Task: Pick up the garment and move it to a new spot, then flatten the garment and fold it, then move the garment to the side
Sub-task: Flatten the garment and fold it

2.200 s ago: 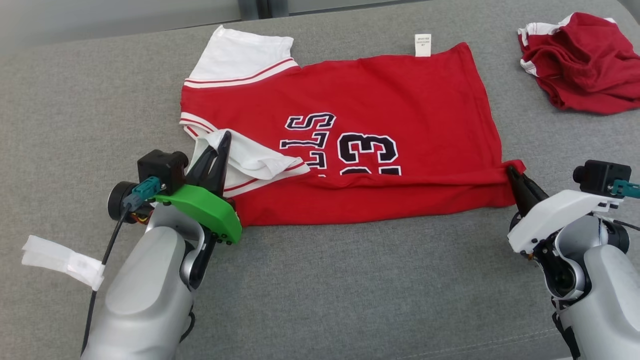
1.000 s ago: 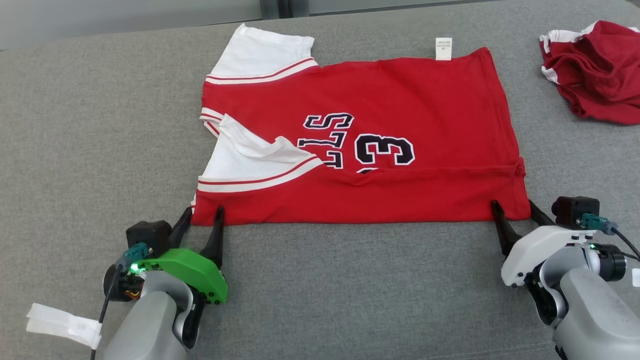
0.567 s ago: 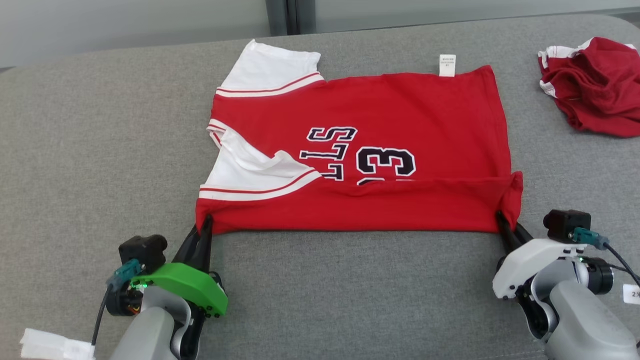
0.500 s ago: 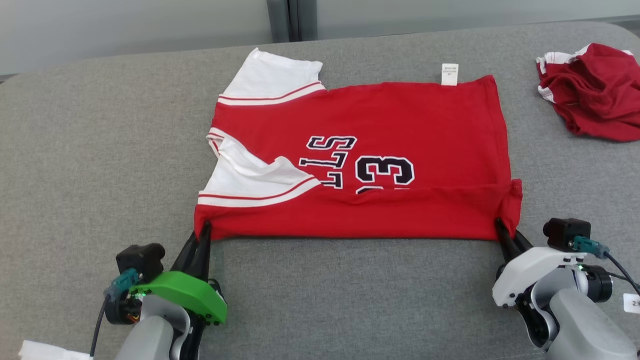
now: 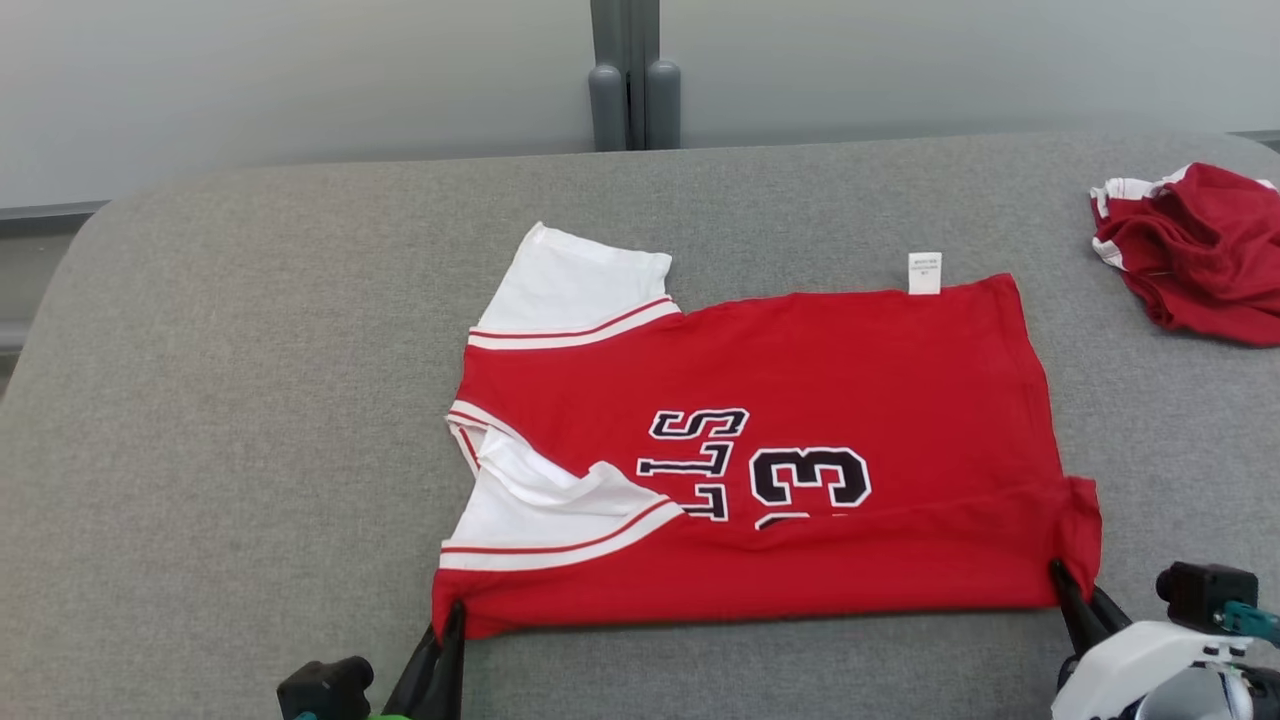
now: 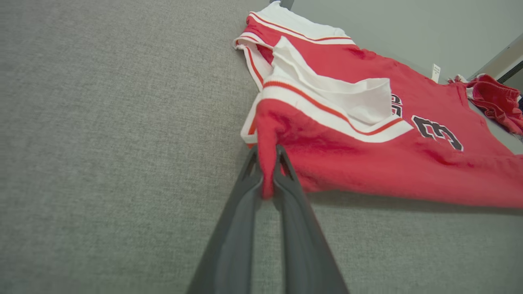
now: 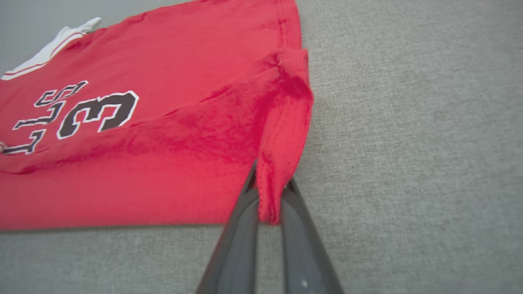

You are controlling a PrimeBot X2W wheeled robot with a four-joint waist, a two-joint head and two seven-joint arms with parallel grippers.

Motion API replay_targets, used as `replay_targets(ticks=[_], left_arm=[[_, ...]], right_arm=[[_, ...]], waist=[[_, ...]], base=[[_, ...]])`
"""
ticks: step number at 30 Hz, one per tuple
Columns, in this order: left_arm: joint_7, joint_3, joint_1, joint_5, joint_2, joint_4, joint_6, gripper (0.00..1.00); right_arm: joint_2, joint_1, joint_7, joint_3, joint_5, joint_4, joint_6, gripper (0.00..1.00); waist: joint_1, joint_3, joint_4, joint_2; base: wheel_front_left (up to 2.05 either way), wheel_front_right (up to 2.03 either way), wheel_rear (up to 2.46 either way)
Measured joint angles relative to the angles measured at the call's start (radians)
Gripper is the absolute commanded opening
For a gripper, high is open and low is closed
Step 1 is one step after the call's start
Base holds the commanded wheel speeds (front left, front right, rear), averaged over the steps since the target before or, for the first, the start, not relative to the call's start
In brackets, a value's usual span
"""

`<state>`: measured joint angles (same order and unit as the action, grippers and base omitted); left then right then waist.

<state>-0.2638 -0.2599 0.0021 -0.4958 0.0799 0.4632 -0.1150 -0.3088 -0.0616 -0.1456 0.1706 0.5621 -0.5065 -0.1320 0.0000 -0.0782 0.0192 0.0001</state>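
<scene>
My left end effector [image 6: 267, 165] is closed tight on the near left corner of the jersey [image 5: 800, 380]. The red cloth is pinched between the two dark fingers and bunched into a small peak there. My right end effector [image 7: 271, 181] is closed the same way on the near right corner, where the hem folds over itself and a flap of cloth hangs between the fingers. The near edge runs fairly straight between the two grips. It looks slightly raised off the bench [image 5: 250, 400], with a thin shadow under it in the left wrist view.

The jersey lies about mid-bench, spread sideways, with the neck end to the left and the hem to the right. A strip along the near side is folded over onto the body, and its edge cuts across the bottom of the number [image 5: 808, 477] and the letters. The far sleeve [image 5: 580, 285], white with red stripes, lies flat at the far left. The near sleeve [image 5: 545, 500] is rumpled and folded partly over the chest. A small white tag [image 5: 924, 273] sticks out past the far edge, toward the right.

At the far right of the bench, well apart from the jersey, sits a crumpled red heap [image 5: 1195, 250] with white trim.
</scene>
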Motion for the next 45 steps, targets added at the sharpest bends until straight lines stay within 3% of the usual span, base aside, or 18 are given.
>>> replay_targets(ticks=[5, 6, 7, 8, 9, 19, 28, 45], left_arm=[[0.0, -0.019, 0.028, 0.005, -0.009, 0.0, 0.001, 0.0], [0.0, -0.023, 0.029, 0.006, -0.01, 0.002, 0.001, 0.0], [0.0, -0.023, 0.029, 0.006, -0.012, 0.003, 0.002, 0.07], [0.0, -0.022, 0.029, 0.013, -0.013, 0.001, 0.007, 0.49], [0.0, -0.019, 0.029, 0.021, -0.013, -0.004, 0.01, 1.0], [0.0, 0.104, 0.018, 0.099, -0.014, -0.133, 0.033, 1.0], [0.0, 0.194, -0.036, 0.209, 0.007, -0.231, 0.039, 1.0], [0.0, 0.251, -0.046, 0.286, 0.022, -0.232, 0.009, 1.0]], right_arm=[[0.018, 0.077, 0.058, -0.064, -0.016, 0.076, 0.0, 0.0], [0.025, 0.085, 0.067, -0.076, -0.022, 0.089, 0.0, 0.15], [0.031, 0.09, 0.068, -0.086, -0.03, 0.1, 0.0, 0.51], [0.039, 0.096, 0.068, -0.096, -0.042, 0.115, 0.0, 1.0], [0.047, 0.1, 0.069, -0.108, -0.055, 0.127, 0.0, 1.0], [0.114, 0.097, 0.02, -0.175, -0.14, 0.258, 0.001, 1.0], [0.149, 0.069, -0.062, -0.172, -0.21, 0.328, 0.001, 1.0], [0.181, 0.085, -0.116, -0.188, -0.318, 0.424, 0.001, 1.0]], waist=[[0.0, 0.009, 0.014, 0.0], [0.0, 0.01, 0.014, 0.0], [0.0, 0.011, 0.013, 0.0], [0.0, 0.012, 0.012, 0.0], [0.0, 0.014, 0.01, 0.0], [0.0, 0.047, -0.007, 0.0], [0.0, 0.079, -0.018, 0.0], [0.0, 0.081, -0.022, 0.0]], base=[[0.0, 0.0, 0.0], [0.0, 0.0, 0.0], [0.0, 0.0, 0.0], [0.0, 0.0, 0.0], [0.0, 0.0, 0.0], [0.0, 0.0, 0.0], [0.0, 0.0, 0.0], [0.0, 0.0, 0.0]])
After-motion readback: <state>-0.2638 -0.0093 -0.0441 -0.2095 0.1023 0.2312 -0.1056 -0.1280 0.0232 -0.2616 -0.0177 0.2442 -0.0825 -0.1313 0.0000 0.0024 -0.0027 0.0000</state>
